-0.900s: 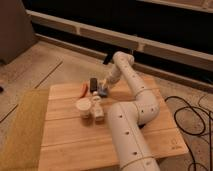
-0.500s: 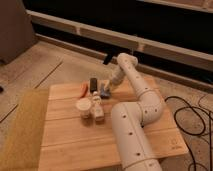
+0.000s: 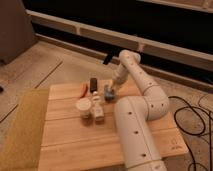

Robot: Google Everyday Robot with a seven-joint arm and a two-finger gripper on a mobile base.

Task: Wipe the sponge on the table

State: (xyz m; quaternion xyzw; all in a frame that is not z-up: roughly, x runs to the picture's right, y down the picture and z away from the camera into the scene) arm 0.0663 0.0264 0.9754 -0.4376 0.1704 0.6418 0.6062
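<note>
Table (image 3: 65, 145): one plank board; one olive-yellow mat (image 3: 20, 130) along its left edge. White arm (image 3: 135, 130) rises from near side, covers much of table's right part, bends back down at far edge. Gripper (image 3: 111, 89) low at far side, at sponge (image 3: 107, 93); clamped or apart, not discernible. Sponge: one, blue-grey, on table near far edge. Left of it: one dark upright block (image 3: 93, 82), one orange-red object (image 3: 84, 89). Nearer: one white cup (image 3: 83, 107), one small pale item (image 3: 98, 109) just beside. Black cables (image 3: 197, 117) on floor, right.

No legible text, label, brand or number on any item. Pincer (image 3: 111, 88) is at the sponge (image 3: 107, 93), near the worktop's (image 3: 65, 145) far edge.
</note>
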